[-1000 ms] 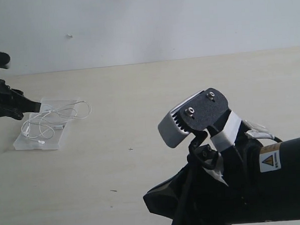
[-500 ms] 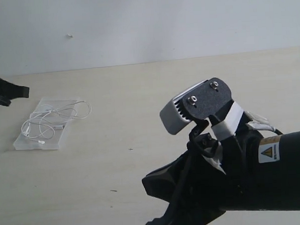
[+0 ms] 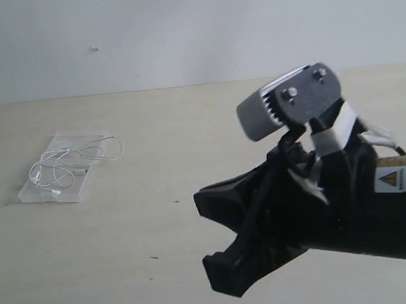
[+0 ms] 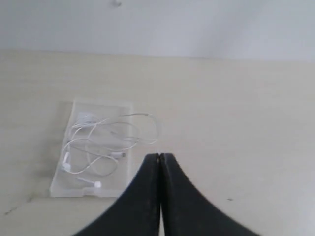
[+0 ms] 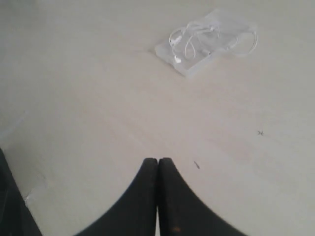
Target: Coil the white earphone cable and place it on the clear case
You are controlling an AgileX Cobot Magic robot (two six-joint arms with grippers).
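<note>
The white earphone cable (image 3: 63, 163) lies in loose loops on the clear case (image 3: 70, 193) at the left of the table, with one loop hanging past the case's right edge. The left wrist view looks at the cable (image 4: 96, 142) and the case (image 4: 118, 183) from a short way back. There my left gripper (image 4: 159, 156) is shut and empty, its tips near the case's corner; it is outside the exterior view. My right gripper (image 5: 158, 160) is shut on nothing, far from the cable (image 5: 194, 34) and the case (image 5: 189, 69).
The right arm (image 3: 327, 214) with its grey wrist camera (image 3: 269, 112) fills the lower right of the exterior view. The pale wooden table (image 3: 189, 139) runs back to a white wall. A small dark mark (image 5: 197, 165) lies on the table near the right gripper.
The left gripper pulled away to the left, off the case, and has left the exterior view. The right arm rose. The cable stays on the case.
</note>
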